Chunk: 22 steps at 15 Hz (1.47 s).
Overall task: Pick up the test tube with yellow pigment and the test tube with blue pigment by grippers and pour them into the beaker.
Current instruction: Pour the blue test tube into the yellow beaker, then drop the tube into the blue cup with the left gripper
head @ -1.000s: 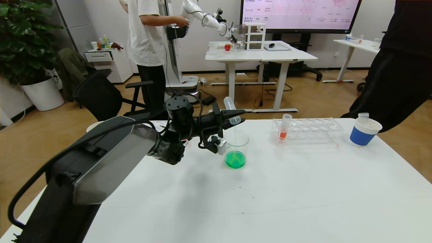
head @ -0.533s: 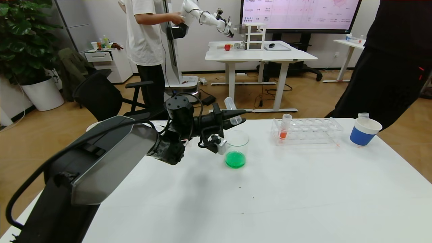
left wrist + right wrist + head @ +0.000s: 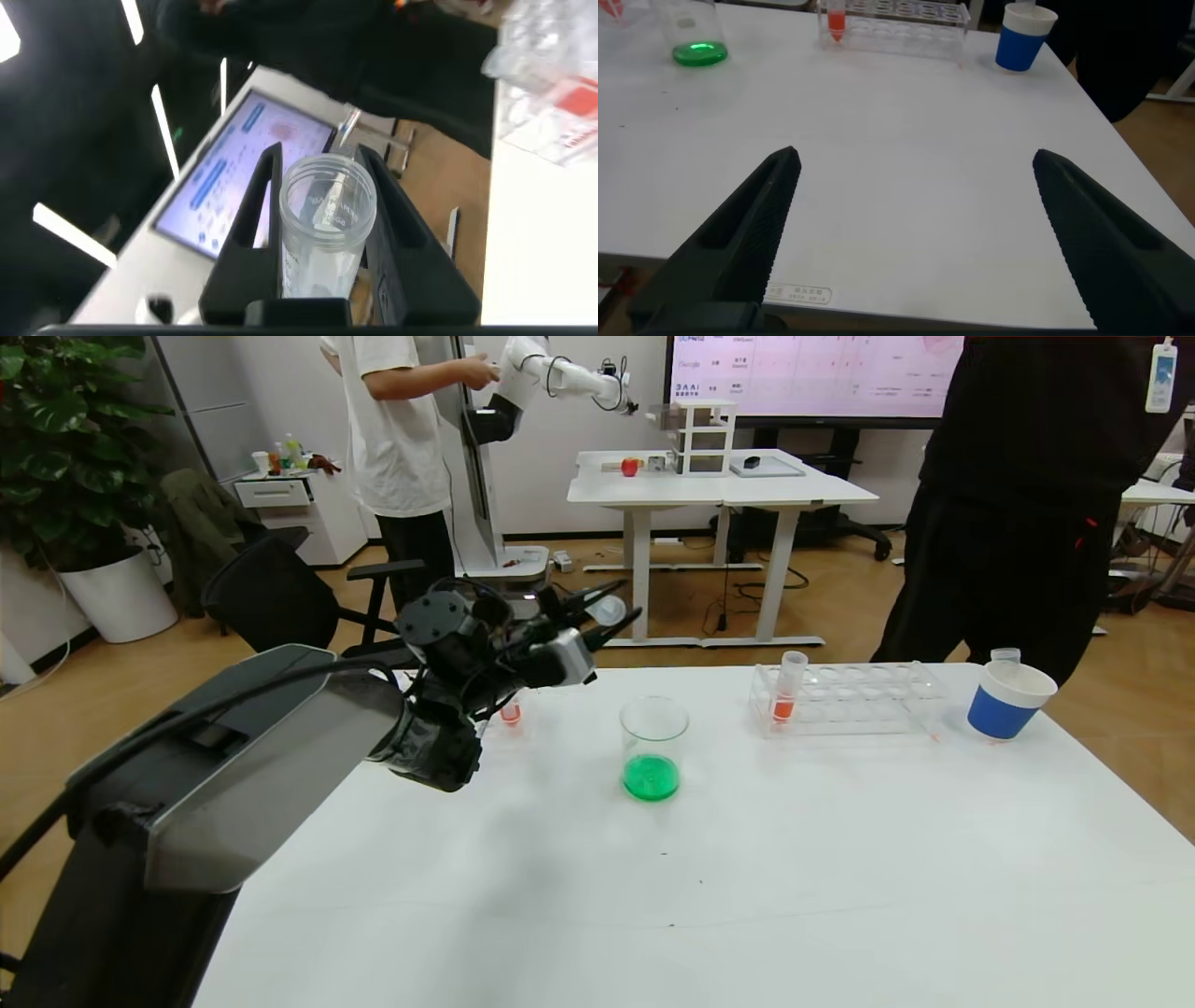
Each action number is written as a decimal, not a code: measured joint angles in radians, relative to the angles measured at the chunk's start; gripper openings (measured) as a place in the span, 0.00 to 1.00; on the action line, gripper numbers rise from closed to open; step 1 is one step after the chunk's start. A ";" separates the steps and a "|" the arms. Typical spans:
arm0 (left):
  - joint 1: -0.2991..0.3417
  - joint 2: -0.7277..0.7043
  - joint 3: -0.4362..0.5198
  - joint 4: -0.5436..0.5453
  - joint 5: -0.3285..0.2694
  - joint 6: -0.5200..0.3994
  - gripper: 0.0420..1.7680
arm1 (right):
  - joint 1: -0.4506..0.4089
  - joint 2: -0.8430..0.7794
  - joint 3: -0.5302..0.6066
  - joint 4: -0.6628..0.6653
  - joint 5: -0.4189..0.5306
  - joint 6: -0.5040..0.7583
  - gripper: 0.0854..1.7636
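White table (image 3: 747, 859), wooden office floor (image 3: 840, 607)

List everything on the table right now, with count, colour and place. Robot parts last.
beaker: 1, clear with green liquid, table centre
tube racks: 2, clear, far side, one to the right of the beaker, one to the left, mostly behind the left arm
tube with orange-red liquid: 1, upright at the right rack's left end
second orange-red tube: 1, far left, partly behind the left arm
paper cup: 1, blue and white, far right, with a tube standing in it
empty test tube: 1, clear, held
left gripper: black, shut on the tube, raised left of the beaker
right gripper: black, open, low over the near edge
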<state>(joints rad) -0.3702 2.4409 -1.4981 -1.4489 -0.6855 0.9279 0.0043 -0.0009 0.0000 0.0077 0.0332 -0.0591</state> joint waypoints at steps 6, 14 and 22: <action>-0.051 -0.088 0.083 0.039 0.513 -0.339 0.27 | 0.000 0.000 0.000 0.000 0.000 0.000 0.98; -0.075 -0.245 0.075 0.463 0.958 -0.790 0.27 | 0.000 0.000 0.000 0.000 0.000 0.000 0.98; 0.103 -0.385 0.087 0.710 1.016 -0.949 0.27 | 0.000 0.000 0.000 0.000 0.000 0.000 0.98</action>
<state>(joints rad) -0.2674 2.0562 -1.4109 -0.7387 0.3300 -0.0206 0.0043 -0.0009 0.0000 0.0077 0.0330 -0.0591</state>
